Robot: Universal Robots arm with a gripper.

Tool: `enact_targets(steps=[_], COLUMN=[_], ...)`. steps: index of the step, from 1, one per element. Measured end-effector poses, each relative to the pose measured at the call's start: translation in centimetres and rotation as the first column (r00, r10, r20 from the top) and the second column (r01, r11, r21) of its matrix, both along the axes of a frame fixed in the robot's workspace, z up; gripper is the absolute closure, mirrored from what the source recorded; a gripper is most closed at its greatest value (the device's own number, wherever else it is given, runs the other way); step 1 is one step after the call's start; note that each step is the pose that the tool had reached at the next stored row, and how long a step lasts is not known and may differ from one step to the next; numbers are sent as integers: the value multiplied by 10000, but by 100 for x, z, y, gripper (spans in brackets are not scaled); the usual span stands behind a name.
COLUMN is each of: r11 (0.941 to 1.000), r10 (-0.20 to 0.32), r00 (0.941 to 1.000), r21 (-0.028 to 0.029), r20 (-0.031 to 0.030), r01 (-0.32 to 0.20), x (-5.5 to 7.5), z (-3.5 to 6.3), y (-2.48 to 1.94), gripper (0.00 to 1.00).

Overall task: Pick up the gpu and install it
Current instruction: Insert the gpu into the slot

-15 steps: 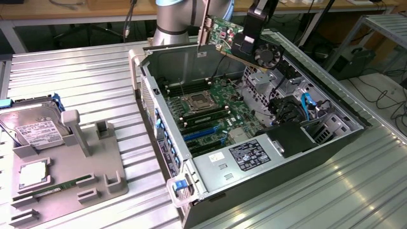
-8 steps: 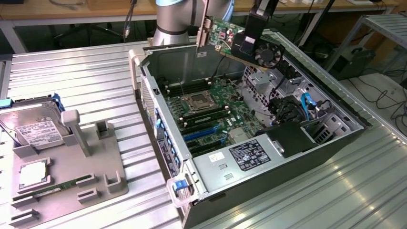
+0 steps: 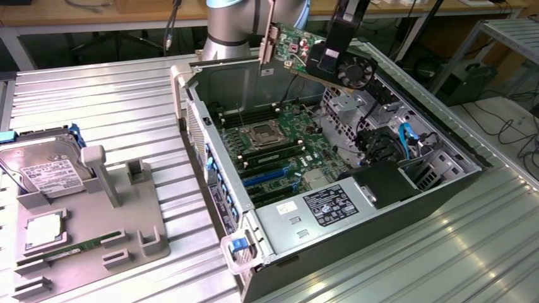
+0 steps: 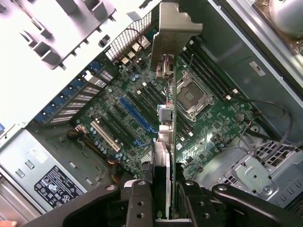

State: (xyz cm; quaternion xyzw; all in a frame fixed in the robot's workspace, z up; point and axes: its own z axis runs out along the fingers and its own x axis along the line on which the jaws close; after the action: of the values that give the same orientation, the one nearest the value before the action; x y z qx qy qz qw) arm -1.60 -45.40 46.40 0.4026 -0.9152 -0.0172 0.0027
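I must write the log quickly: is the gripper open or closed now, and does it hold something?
Gripper: closed, holding the gpu above the open computer case.

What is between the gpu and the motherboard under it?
Nothing but air. In the exterior view the gpu, shut in the gripper, hangs above the open case, and no part or cable crosses the gap down to the motherboard.

a green gpu (image 3: 296,52) with silver bracket (image 3: 266,38) and black fan (image 3: 355,69); a green motherboard (image 3: 286,148) striped with blue slots (image 3: 266,177). near the ribbed silver bench's (image 3: 110,107) edge, a silver hard drive (image 3: 47,169), white-labelled, on a grey tray (image 3: 93,249).
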Motion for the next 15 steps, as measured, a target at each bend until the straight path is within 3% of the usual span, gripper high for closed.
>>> enact_targets(steps=[15], r11=[9940], r10=[1096], r00=[9940], r21=[0], r20=[0], r01=[-1096], x=[0], z=[0], y=[0], gripper=[73])
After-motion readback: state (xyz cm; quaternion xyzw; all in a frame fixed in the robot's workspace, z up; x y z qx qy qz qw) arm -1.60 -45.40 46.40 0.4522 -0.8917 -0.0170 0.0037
